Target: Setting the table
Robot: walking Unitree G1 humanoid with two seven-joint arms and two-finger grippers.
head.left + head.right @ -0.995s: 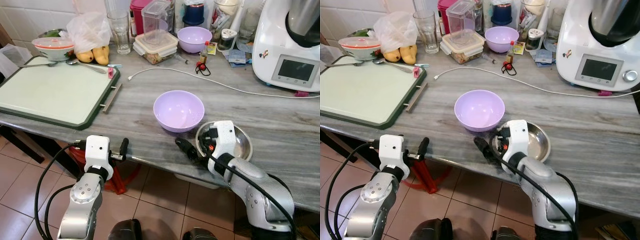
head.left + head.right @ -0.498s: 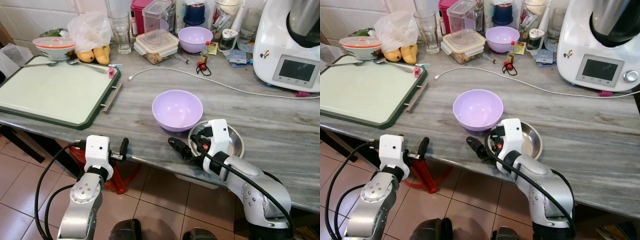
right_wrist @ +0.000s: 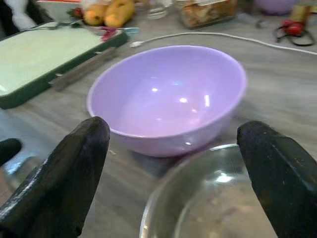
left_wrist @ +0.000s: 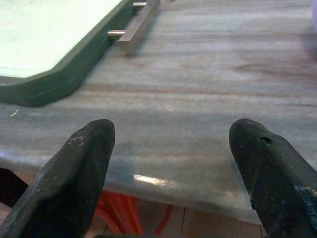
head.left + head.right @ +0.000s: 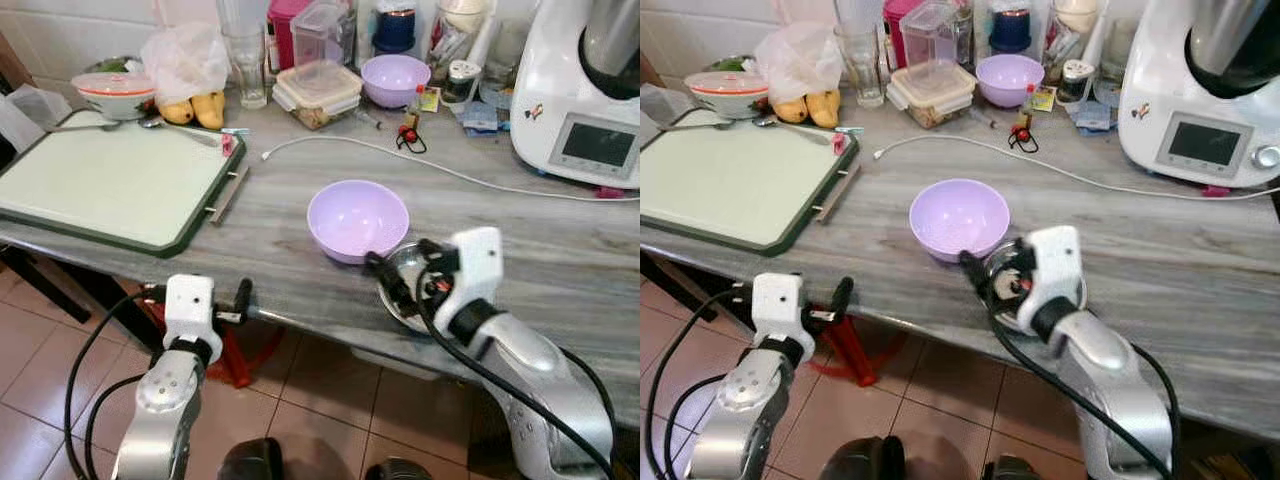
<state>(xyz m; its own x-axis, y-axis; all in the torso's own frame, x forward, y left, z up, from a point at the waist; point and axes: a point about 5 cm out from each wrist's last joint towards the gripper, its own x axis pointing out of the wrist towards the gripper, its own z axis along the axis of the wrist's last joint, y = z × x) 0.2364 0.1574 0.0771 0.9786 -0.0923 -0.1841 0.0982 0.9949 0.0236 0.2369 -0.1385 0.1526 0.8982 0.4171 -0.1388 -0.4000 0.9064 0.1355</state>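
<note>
A light purple bowl (image 5: 357,218) stands upright near the middle of the grey counter (image 5: 560,240). Just right of it, touching or nearly so, sits a shallow steel bowl (image 5: 400,290), partly covered by my right arm. My right gripper (image 5: 388,283) is open and hovers over the steel bowl's near rim (image 3: 163,208). Its fingers (image 3: 59,183) are spread wide and point at the purple bowl (image 3: 168,99). My left gripper (image 5: 243,298) is open, holds nothing, and sits level with the counter's front edge (image 4: 168,183).
A green-rimmed white tray (image 5: 110,175) with a metal handle lies at the left. A white cable (image 5: 420,165) crosses the counter behind the bowl. A white kitchen machine (image 5: 590,95) stands back right. A second purple bowl (image 5: 393,78), containers, a glass and bananas line the back.
My right gripper has lifted a little, staying over the steel bowl. The left arm has stayed put. The camera shifted slightly.
</note>
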